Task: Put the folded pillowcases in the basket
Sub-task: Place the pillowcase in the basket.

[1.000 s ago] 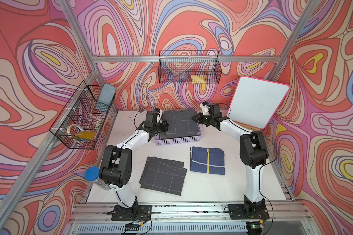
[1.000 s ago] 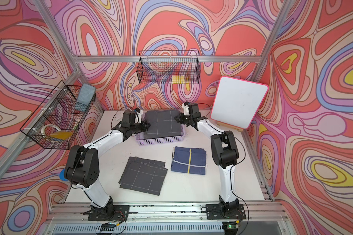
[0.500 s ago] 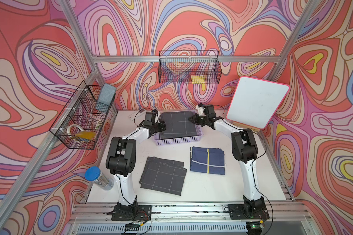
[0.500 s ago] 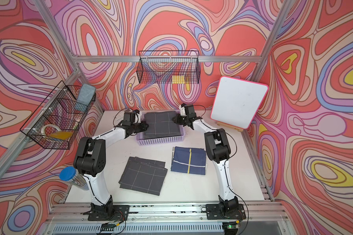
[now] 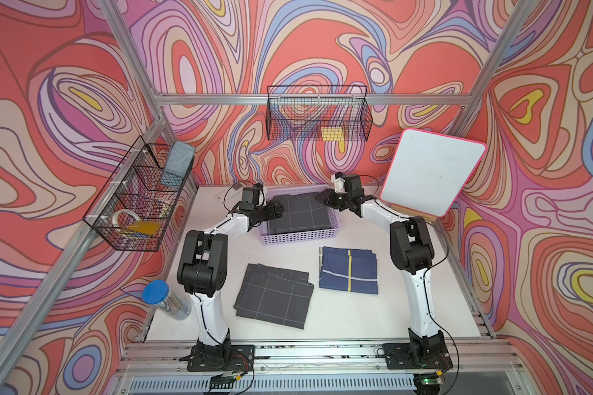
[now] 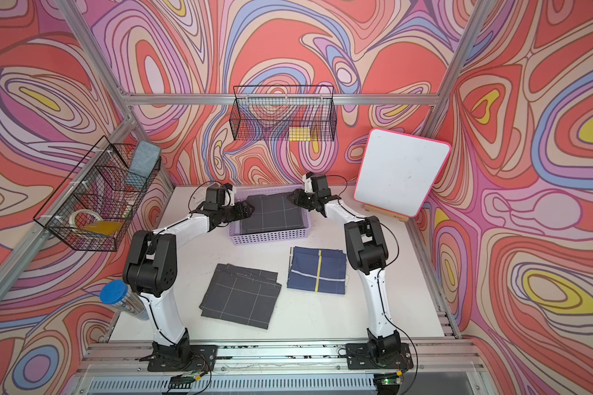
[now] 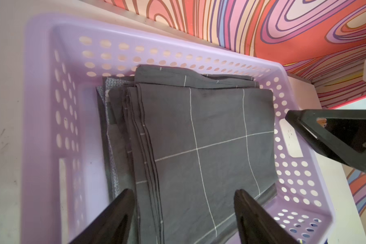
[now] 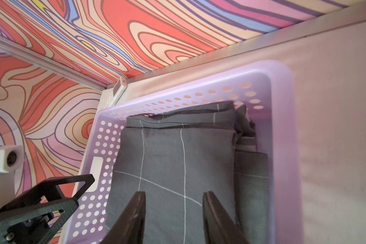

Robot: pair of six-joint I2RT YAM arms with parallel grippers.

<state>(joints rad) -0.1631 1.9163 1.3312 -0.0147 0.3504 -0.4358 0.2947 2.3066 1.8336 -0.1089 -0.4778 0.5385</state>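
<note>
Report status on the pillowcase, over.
Left end effector open, right end effector open, both over the basket. Grey pillowcase flat inside it. Nothing in the way.

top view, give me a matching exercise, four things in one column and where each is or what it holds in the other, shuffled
1 lilac basket
2 navy pillowcase
3 blue-lidded jar
4 yellow pad

a in the black wire basket on the back wall
b at the table's left edge
c holds a folded grey pillowcase
d flat on the table, right side

Pairs: 1-c, 2-d, 3-b, 4-a
</note>
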